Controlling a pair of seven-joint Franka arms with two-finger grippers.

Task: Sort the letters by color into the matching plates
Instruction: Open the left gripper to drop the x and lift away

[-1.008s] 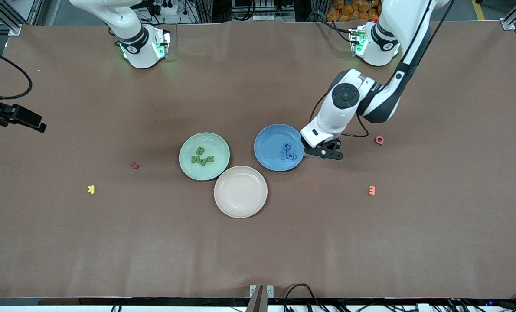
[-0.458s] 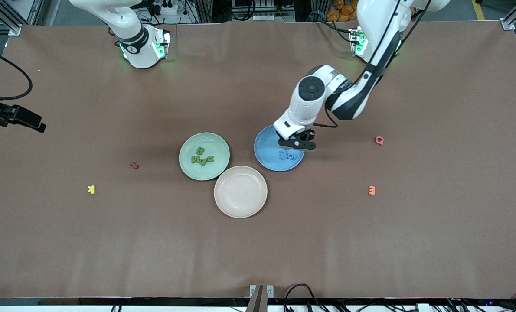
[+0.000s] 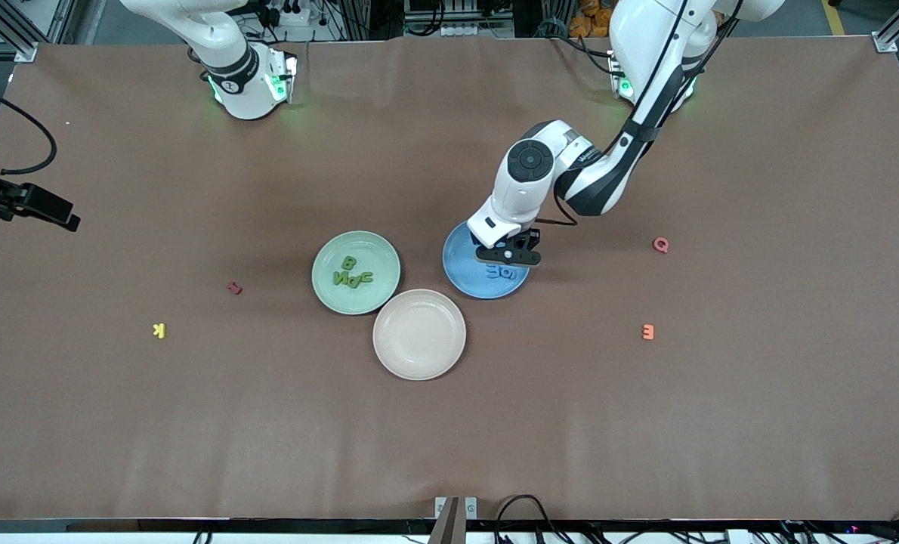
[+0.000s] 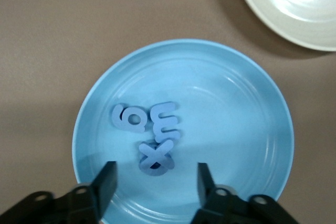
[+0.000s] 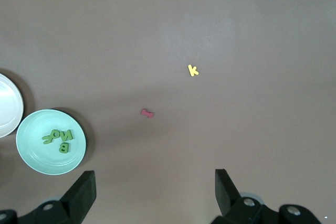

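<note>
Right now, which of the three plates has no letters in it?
The beige-pink plate, the one nearest to the front camera. It lies bare, while the green plate holds green letters and the blue plate holds blue letters.

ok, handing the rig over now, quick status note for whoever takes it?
Left gripper: open, empty, over the blue plate.
Right gripper: open, empty, waiting high over the right arm's end of the table.
Blue letters: four piled in the blue plate.
Green letters: four in the green plate.
Done: both colours look sorted.
Left: apparently some more work for the left arm at the blue plate. Pink plate holds nothing; red, orange and yellow letters lie loose on the table.
</note>
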